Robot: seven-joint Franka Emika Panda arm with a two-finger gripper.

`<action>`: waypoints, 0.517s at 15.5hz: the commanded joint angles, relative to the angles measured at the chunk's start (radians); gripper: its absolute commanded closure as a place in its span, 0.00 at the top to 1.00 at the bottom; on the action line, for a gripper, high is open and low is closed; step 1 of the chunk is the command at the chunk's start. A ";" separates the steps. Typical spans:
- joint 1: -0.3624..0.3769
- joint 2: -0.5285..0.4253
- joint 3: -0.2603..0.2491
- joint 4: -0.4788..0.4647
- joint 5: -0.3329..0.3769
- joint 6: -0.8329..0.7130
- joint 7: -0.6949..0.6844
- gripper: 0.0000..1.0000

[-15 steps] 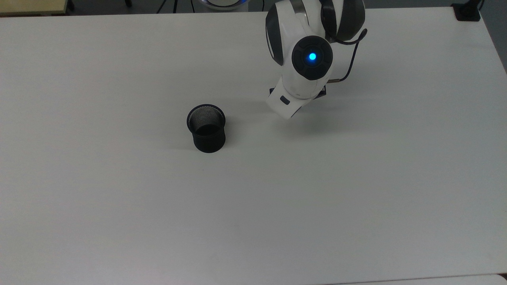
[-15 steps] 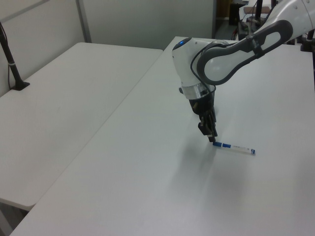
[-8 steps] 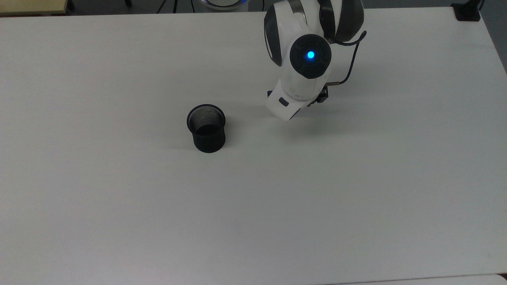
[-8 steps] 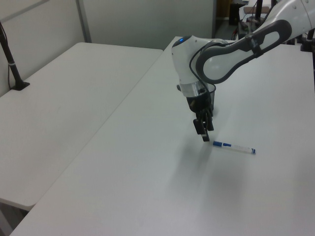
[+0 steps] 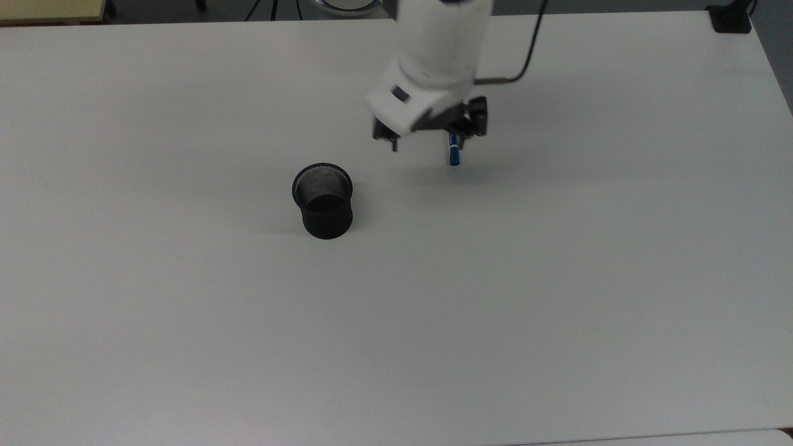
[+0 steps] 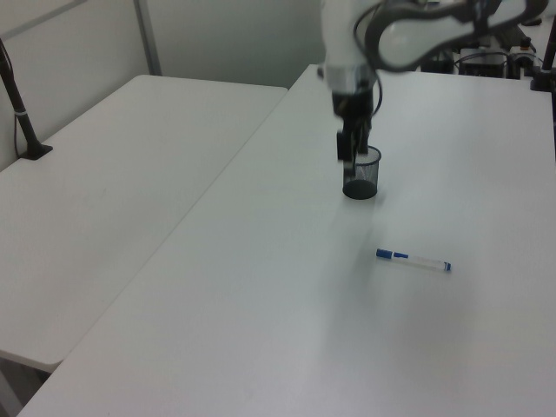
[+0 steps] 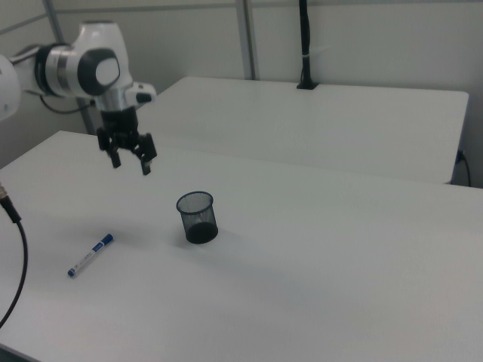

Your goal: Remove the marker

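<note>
Marker (image 6: 413,260) lies flat on the white counter (image 5: 557,310), lower right of centre in the left view, well apart from the black mesh cup (image 6: 361,174); in the right view it sits lower left (image 7: 90,254), blue cap toward the cup (image 7: 198,216). The cup looks empty. Gripper (image 7: 128,154) has risen off the counter since a second ago, when it stood right at the marker's capped end; it now hangs high in the air, jaws spread wide, holding nothing. In the top view the gripper (image 5: 427,139) partly covers the marker (image 5: 453,155). Judgement: marker is out and released, so the removal looks essentially complete and the arm is retreating.
</note>
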 commanded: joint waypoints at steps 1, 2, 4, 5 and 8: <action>-0.074 -0.136 0.001 -0.047 -0.032 -0.059 0.003 1.00; -0.088 -0.156 0.001 -0.052 -0.045 -0.082 0.003 1.00; -0.118 -0.191 0.001 -0.064 -0.053 -0.105 0.003 1.00; -0.135 -0.205 0.001 -0.067 -0.053 -0.111 0.003 1.00; -0.161 -0.236 0.001 -0.067 -0.052 -0.125 0.003 1.00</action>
